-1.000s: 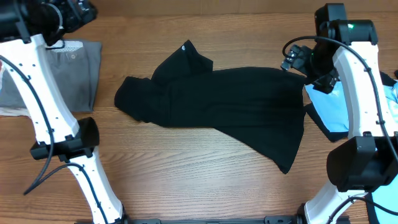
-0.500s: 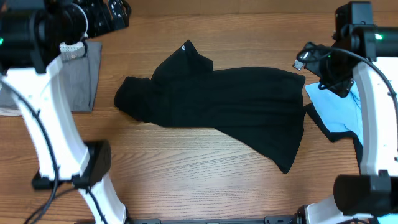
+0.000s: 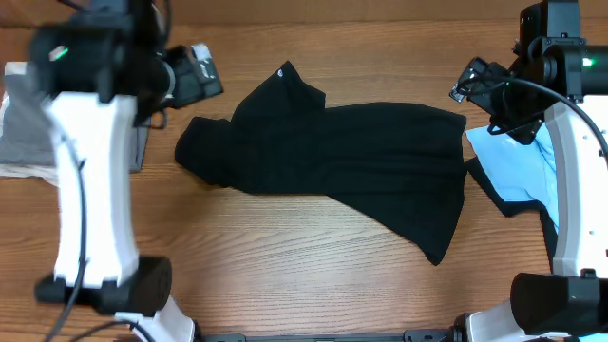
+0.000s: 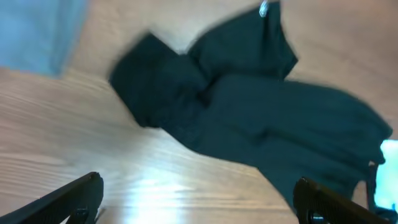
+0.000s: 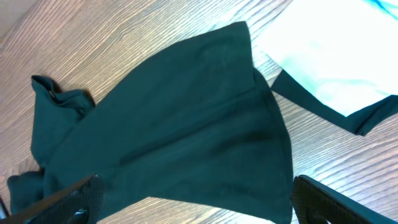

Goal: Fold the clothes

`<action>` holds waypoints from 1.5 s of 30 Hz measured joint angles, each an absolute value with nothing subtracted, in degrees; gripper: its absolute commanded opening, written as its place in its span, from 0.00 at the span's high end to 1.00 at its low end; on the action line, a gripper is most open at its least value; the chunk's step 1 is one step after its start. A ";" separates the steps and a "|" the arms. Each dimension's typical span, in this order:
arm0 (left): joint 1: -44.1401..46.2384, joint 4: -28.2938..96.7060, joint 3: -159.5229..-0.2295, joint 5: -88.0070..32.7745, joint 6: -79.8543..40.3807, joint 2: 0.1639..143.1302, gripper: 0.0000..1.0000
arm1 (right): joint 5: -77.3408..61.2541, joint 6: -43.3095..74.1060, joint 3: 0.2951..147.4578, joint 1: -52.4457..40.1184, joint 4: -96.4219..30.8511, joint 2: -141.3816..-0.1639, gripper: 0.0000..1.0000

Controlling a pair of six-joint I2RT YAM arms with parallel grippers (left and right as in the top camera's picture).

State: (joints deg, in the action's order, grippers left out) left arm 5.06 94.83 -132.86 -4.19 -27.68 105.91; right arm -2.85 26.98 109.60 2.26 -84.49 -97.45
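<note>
Left pincer (image 4: pixel 196 198): spread wide, pinching nothing, hovers over worktop (image 3: pixel 285 256) facing bunched left end of black shirt (image 3: pixel 342 166), likely lining up first grab. Right pincer (image 5: pixel 196 193): spread, empty, above shirt's right hem. Black shirt: crumpled, unfolded, mid-worktop. Light blue black-trimmed shirt (image 3: pixel 513 166): just beside its right edge. Grey garment (image 3: pixel 14 142): far left.
</note>
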 measured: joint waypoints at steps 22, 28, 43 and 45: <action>16.75 82.52 -120.29 -1.06 -36.60 130.74 0.01 | -3.20 26.89 109.60 2.26 -83.96 -97.45 0.00; 17.52 82.70 -120.29 7.29 -37.34 133.95 0.07 | -3.20 26.22 109.60 2.26 -83.96 -97.45 0.00; 15.75 84.03 -120.29 11.05 -37.10 137.08 0.61 | -3.18 25.61 109.60 2.26 -83.94 -97.45 0.00; 15.75 84.60 -120.29 11.33 -37.15 137.08 0.78 | -3.20 25.63 109.60 2.26 -83.99 -97.45 0.00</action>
State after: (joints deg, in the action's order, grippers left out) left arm 15.75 84.60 -120.29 11.33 -37.15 137.08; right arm -3.20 25.63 109.60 2.26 -83.99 -97.45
